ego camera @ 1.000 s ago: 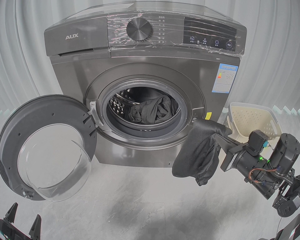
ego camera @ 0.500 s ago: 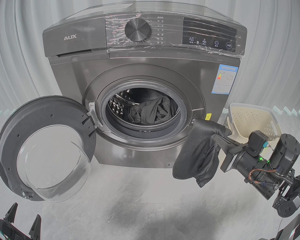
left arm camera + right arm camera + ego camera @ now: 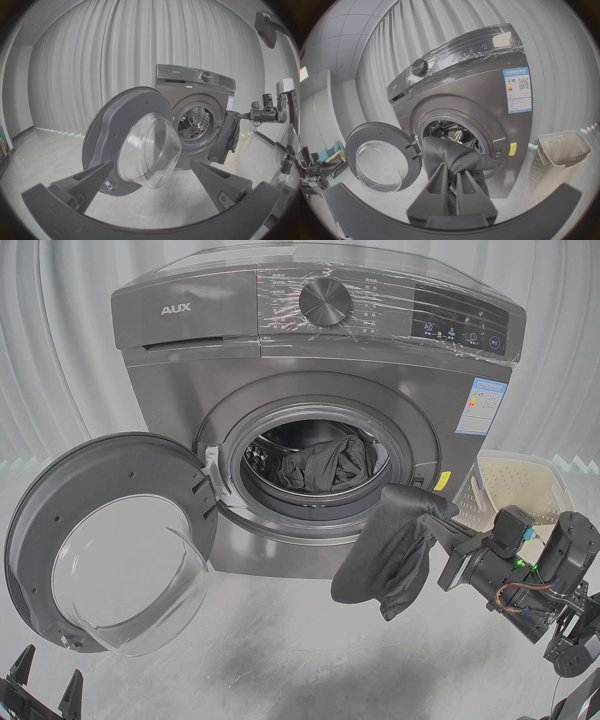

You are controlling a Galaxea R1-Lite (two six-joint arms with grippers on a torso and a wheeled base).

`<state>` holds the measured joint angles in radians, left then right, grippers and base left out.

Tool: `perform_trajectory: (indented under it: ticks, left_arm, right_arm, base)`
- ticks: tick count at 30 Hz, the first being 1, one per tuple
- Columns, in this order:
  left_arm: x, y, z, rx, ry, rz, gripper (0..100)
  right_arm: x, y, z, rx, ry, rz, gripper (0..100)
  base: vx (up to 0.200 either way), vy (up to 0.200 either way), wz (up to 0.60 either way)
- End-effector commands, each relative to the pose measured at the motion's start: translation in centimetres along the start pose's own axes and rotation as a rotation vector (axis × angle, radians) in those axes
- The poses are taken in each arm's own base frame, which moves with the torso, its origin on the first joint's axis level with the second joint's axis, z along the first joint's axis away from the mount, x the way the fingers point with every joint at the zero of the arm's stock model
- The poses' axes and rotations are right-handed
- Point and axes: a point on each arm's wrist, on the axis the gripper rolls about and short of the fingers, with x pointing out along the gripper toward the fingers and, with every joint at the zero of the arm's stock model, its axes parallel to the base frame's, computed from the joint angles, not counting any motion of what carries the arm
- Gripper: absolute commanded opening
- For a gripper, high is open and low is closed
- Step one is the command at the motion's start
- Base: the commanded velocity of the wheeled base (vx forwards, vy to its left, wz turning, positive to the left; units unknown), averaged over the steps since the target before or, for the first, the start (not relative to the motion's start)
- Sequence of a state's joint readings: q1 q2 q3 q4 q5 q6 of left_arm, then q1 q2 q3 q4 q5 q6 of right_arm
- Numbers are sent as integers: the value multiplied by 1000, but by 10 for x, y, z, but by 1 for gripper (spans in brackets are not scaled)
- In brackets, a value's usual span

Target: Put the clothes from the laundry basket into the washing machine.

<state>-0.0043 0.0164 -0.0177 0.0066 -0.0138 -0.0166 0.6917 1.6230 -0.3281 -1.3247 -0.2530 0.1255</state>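
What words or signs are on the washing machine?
Washing machine, upper left front: a brand name in pale letters.
Blue label: print too small to read.
Yellow sticker: too small to read.
Dark control panel: tiny symbols, unreadable.

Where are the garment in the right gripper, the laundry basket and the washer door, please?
dark garment (image 3: 387,546), head view, middle of the hanging cloth.
laundry basket (image 3: 528,484), head view, perforated inner wall.
washing machine door (image 3: 106,474), head view, grey frame above the glass.
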Motion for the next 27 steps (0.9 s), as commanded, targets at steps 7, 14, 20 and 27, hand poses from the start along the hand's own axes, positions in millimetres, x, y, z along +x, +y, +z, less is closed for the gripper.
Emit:
perform_trajectory:
  ticks: [7,14,20,27]
  left_arm:
    - [0,0,-5,17,-1,-6,100]
    - [0,0,-5,17,-1,-5,100]
    - [0,0,-5,43,-1,-8,100]
    - [0,-1,-5,64,-3,-39,100]
  right_arm:
    - [11,19,-2,4,-3,61,0]
    - [19,27,-3,18,-8,108,0]
    - [23,40,-4,27,-11,150,0]
    - [29,48,3,56,-36,205,0]
  base:
    - [0,0,0]
    - [0,0,0]
    - [0,0,0]
    - [0,0,0]
